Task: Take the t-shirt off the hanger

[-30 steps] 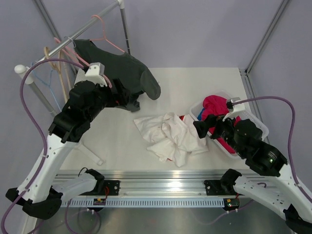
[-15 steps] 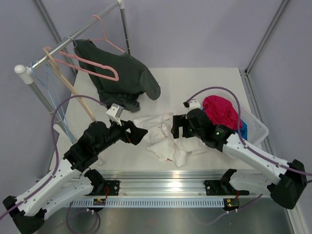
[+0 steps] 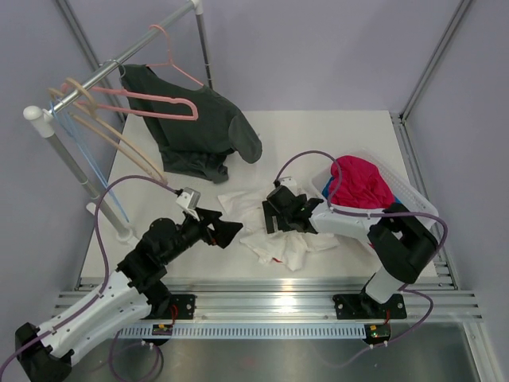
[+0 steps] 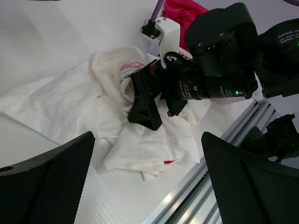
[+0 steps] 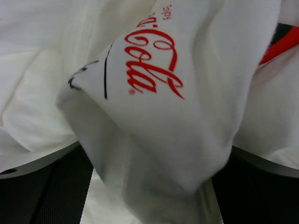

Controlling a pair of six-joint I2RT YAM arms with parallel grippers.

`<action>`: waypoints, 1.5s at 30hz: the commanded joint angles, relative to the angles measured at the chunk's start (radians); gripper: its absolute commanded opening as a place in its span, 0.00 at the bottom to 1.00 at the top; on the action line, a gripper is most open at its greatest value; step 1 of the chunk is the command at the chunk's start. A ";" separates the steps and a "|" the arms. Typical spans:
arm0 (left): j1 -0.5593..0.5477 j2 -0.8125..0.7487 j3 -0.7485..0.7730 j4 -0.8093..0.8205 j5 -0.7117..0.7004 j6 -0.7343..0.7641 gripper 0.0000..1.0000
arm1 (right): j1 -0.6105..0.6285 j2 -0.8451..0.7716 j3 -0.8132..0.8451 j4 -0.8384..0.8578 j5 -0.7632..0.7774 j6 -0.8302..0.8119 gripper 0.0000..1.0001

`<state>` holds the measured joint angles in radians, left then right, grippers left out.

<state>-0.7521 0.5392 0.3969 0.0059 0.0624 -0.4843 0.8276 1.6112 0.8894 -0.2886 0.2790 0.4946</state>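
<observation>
The white t-shirt (image 3: 290,239) lies crumpled on the table, off the hanger, with red lettering showing in the right wrist view (image 5: 154,93) and a red patch in the left wrist view (image 4: 93,102). The salmon-pink hanger (image 3: 143,96) hangs bare on the rail at the back left. My right gripper (image 3: 269,215) is pressed into the shirt's top. Its jaws stand apart with a fold of cloth between them (image 5: 154,186). My left gripper (image 3: 228,228) is open and empty just left of the shirt, well above the table (image 4: 149,182).
A dark grey t-shirt (image 3: 199,127) hangs from the rail (image 3: 103,72) on a thin pink hanger. A beige hanger (image 3: 107,135) and a light-blue wire hanger (image 3: 89,171) hang at the left. A white basket (image 3: 421,211) at the right holds a magenta garment (image 3: 362,183). A metal rail (image 3: 278,290) runs along the front.
My left arm came down from the rack towards the table and left the pink hanger on the rail. My right gripper moved left from the basket onto the t-shirt.
</observation>
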 commanded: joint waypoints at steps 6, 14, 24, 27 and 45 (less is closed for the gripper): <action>-0.004 -0.128 -0.064 0.115 -0.134 -0.042 0.99 | 0.022 0.137 0.020 0.100 0.034 0.061 0.84; -0.004 -0.148 -0.055 0.063 -0.170 -0.046 0.99 | 0.022 0.061 0.158 -0.021 0.055 0.016 0.00; -0.004 -0.180 -0.052 0.029 -0.203 -0.059 0.99 | -0.060 -0.427 0.502 -0.527 0.515 -0.254 0.00; -0.004 -0.163 -0.044 0.042 -0.190 -0.065 0.99 | -0.125 -0.529 0.540 -0.563 0.522 -0.287 0.00; -0.004 -0.177 -0.038 0.036 -0.145 -0.083 0.99 | -0.346 -0.761 0.341 -0.462 0.543 -0.262 0.00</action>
<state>-0.7517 0.3790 0.3336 0.0025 -0.0998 -0.5526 0.5426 0.8448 1.2831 -0.8604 0.8852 0.1944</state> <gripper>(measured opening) 0.987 0.220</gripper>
